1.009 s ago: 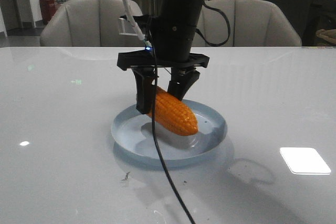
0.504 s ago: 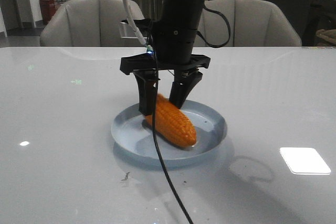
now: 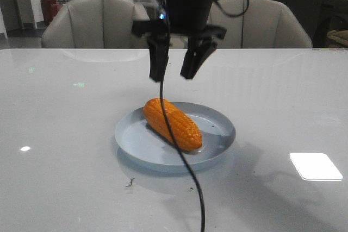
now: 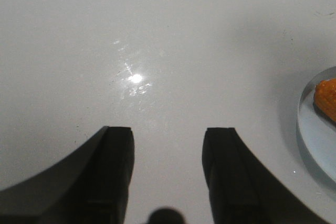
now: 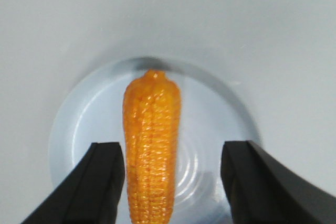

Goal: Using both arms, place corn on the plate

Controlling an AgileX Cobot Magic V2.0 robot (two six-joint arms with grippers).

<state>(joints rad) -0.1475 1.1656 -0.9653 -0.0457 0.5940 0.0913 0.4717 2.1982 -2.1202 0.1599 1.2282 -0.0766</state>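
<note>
Jaws of the right gripper (image 3: 175, 64) are spread apart above the corn (image 3: 172, 123), which lies on the plate (image 3: 217, 126). From the left wrist, the left gripper (image 4: 168, 150) is seen parted over the table (image 4: 157, 51). From the right wrist, empty fingers (image 5: 102, 177) flank the corn.

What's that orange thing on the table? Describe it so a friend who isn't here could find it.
Start at the big white table and find the round pale blue plate near its middle. Lying flat in it is the corn, a glossy orange cob with rows of kernels. It is the only brightly coloured thing there, right below the open black jaws.
</note>
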